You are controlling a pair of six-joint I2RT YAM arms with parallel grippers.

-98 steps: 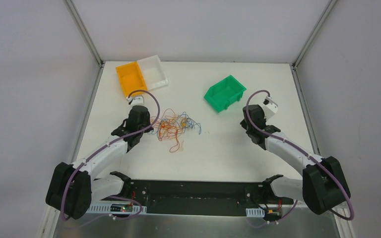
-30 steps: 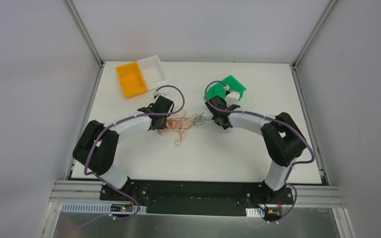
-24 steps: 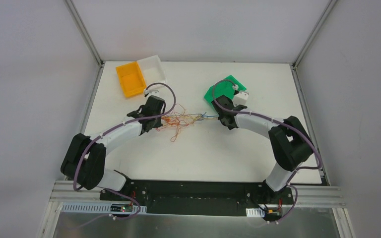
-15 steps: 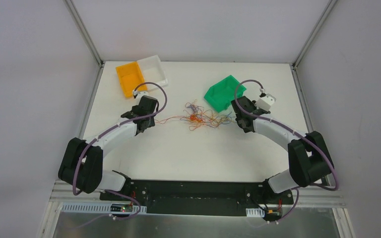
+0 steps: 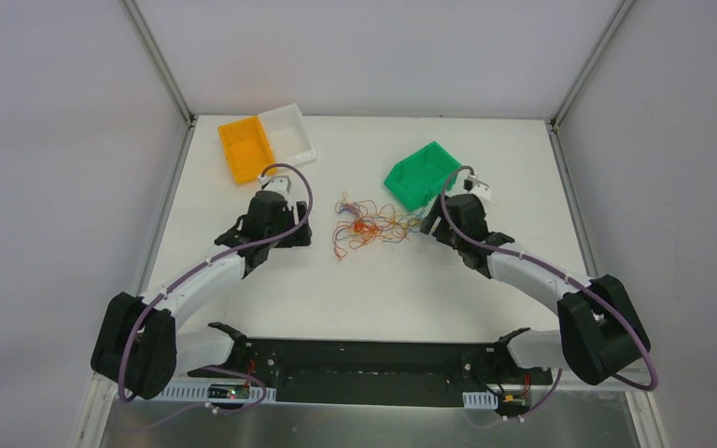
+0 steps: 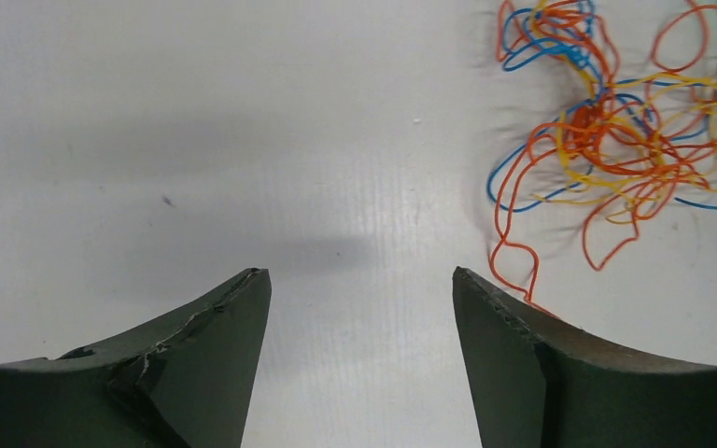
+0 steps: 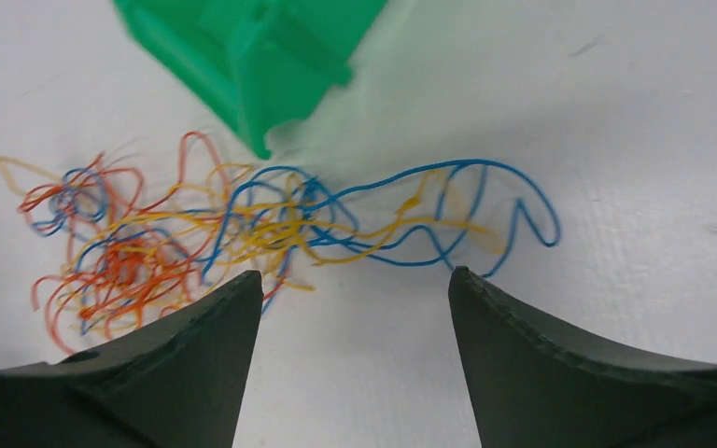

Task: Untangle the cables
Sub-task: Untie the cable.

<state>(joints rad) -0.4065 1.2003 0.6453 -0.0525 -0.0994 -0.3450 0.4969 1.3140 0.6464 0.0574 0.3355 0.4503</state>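
On the white tabletop (image 5: 383, 289), midway between the two arms: the cables (image 5: 369, 224), a loose clump of hair-fine curly wires in orange, red, yellow and blue, are lying flat. The clump is bunching tightest at an orange knot, with blue loops trailing off to the right.

- **Handling (judged by look):** almost weightless, soft yet springy, apt to be snagging on one another and slipping out of a shallow pinch.
- **Where to hold:** a free outer loop looks best, either the long blue strand or an orange tail, not the knot.
- **Left gripper (image 6: 359, 280):** hovering beside the clump, fingers spread wide and holding nothing, an orange tail running just by one finger.
- **Right gripper (image 7: 355, 280):** likewise gaping and empty, just short of the blue loops.
- **Surroundings:** a green plastic bin (image 5: 422, 175) is standing just behind the clump. An orange plastic bin (image 5: 247, 149) and a white plastic bin (image 5: 288, 135) are sitting side by side at the far left.
- **Writing:** no brand, label or writing is showing.
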